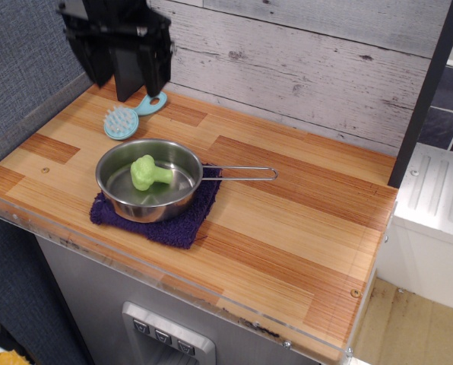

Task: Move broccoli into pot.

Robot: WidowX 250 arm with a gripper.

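Note:
The light-green broccoli (148, 172) lies on its side inside the shiny steel pot (112, 172), stalk pointing right. The pot sits on a dark purple cloth (159, 225), with its thin wire handle (242, 172) pointing right. My black gripper (125, 80) is raised well above the table at the upper left, behind the pot. Its two fingers (155, 76) hang down apart with nothing between them, so it is open and empty.
A light-blue bristled brush (122, 122) lies on the wooden table (302, 228) behind the pot, below the gripper. A plank wall stands at the back. A clear rim runs along the table's front edge. A white unit stands off the right edge.

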